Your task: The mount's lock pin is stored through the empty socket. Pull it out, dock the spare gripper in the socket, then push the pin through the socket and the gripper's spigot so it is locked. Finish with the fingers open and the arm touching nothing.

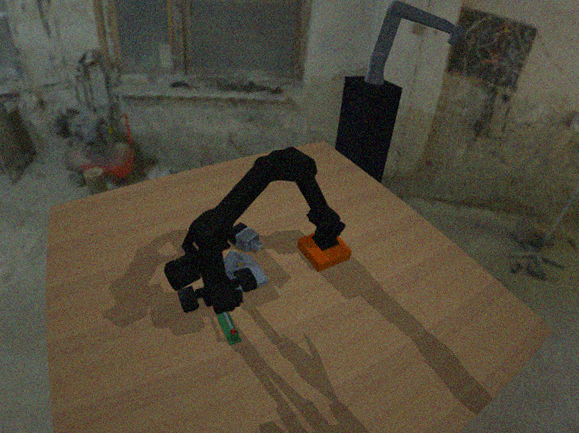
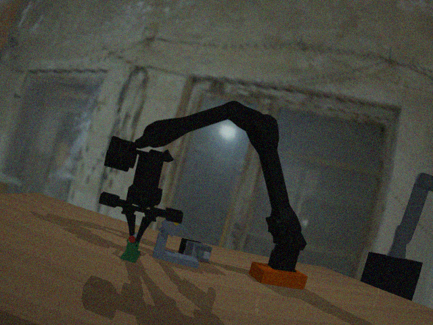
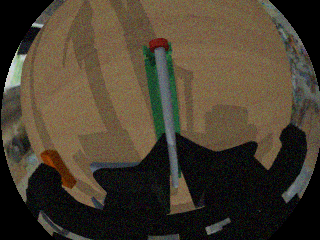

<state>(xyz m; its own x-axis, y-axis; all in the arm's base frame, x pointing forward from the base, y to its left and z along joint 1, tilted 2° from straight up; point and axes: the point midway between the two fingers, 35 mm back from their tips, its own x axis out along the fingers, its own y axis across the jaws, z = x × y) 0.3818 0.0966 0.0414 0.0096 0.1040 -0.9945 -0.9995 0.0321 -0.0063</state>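
Observation:
My gripper (image 2: 134, 240) (image 3: 168, 136) is shut on the lock pin, a grey rod (image 1: 227, 320) (image 3: 166, 95) with a red head (image 1: 232, 331) (image 2: 131, 239) (image 3: 158, 44). The pin lies lengthwise along the green holder (image 1: 232, 339) (image 2: 130, 254) (image 3: 154, 97), low at its top; whether it rests fully in it I cannot tell. The blue-grey mount (image 1: 259, 274) (image 2: 160, 244) stands beside the gripper, with a yellow mark near its top; the arm partly hides it in the top view. The spare gripper, a grey block (image 1: 248, 239) (image 2: 197, 250) with a black part, is by the mount's far side.
The arm's orange base (image 1: 325, 256) (image 2: 279, 276) (image 3: 59, 168) stands on the wooden table (image 1: 138, 392) (image 2: 244, 304). A black box (image 1: 368, 125) (image 2: 391, 274) with a grey jointed arm on top stands behind the table. Arm shadows cross the table top.

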